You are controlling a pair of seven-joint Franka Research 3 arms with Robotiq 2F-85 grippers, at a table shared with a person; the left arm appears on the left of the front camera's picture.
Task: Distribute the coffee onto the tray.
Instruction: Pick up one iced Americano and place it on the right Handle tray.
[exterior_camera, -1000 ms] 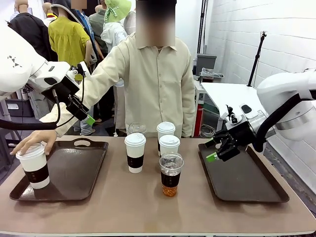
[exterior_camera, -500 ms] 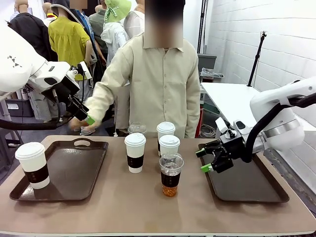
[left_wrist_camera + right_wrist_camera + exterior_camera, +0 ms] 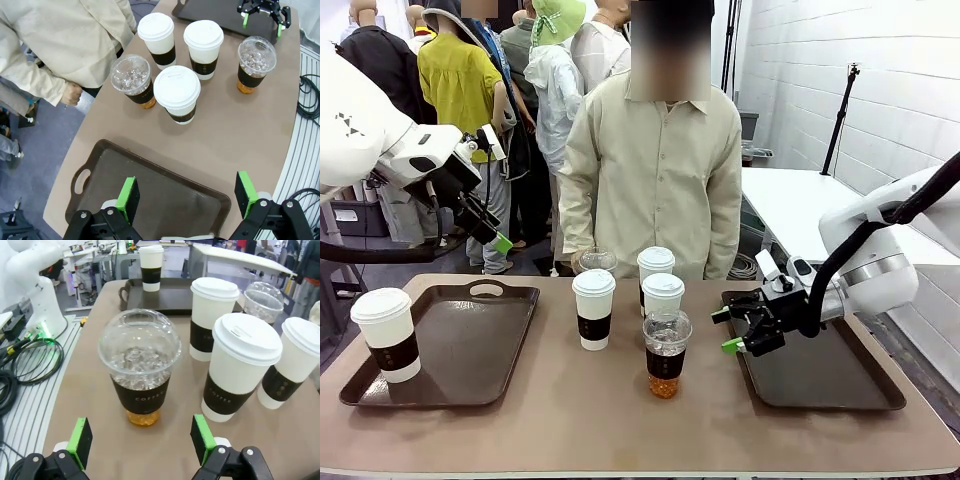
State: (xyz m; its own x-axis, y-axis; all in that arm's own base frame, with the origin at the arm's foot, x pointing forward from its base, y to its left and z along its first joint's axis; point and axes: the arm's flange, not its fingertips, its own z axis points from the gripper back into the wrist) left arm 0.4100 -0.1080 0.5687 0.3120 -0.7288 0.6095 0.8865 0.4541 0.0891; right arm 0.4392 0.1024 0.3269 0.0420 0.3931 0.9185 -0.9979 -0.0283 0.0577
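Coffee stands upright in a cluster at mid-table: three white cups (image 3: 593,308) and two clear cups (image 3: 131,80). A fourth white cup (image 3: 386,333) sits on the left tray (image 3: 470,345). The right gripper (image 3: 725,331), jaws wide and empty, hangs low at the inner edge of the right tray (image 3: 820,370). Its fingers are levelled at the near clear cup (image 3: 140,367), which stands dead ahead, centred between the pads but apart from them. The left gripper (image 3: 187,195), likewise wide and empty, hovers high above the left tray. Judgement: the right arm is nearer, and a straight advance should bracket that cup.
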